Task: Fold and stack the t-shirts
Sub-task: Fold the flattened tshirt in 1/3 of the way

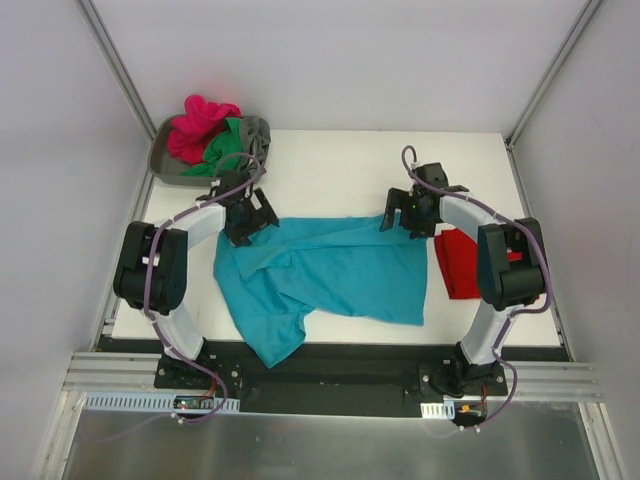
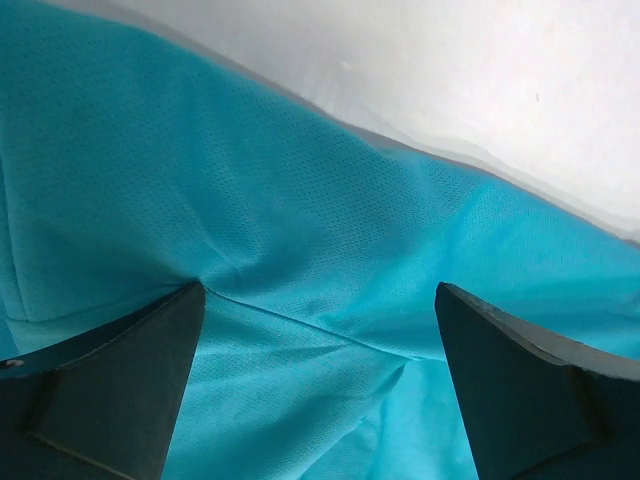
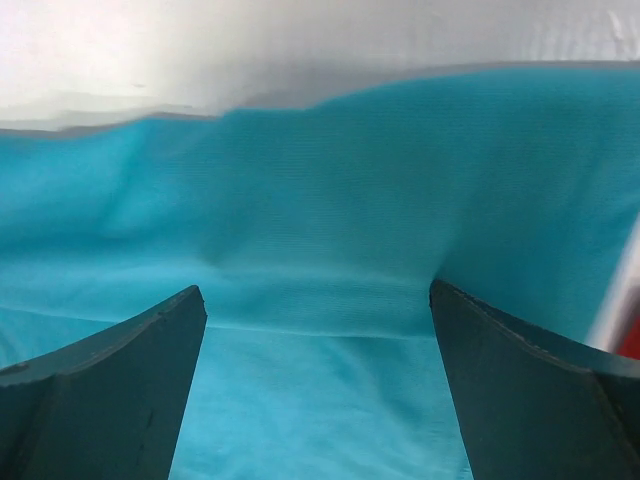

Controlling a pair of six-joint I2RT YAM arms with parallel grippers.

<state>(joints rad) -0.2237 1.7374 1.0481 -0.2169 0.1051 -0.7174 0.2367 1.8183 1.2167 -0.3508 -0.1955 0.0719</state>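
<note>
A teal t-shirt (image 1: 330, 272) lies spread and rumpled on the white table, one part hanging toward the near edge. My left gripper (image 1: 247, 222) is open over its far left corner; the cloth (image 2: 300, 260) fills the left wrist view between the spread jaws. My right gripper (image 1: 410, 215) is open over its far right corner, the cloth (image 3: 330, 250) lying under the jaws. A folded red t-shirt (image 1: 458, 262) lies to the right of the teal one. Magenta (image 1: 200, 125), green (image 1: 225, 148) and grey (image 1: 255, 130) shirts are heaped in the tray.
A grey plastic tray (image 1: 160, 165) stands at the table's far left corner. White walls with metal posts enclose the table on three sides. The arm bases sit on a rail at the near edge.
</note>
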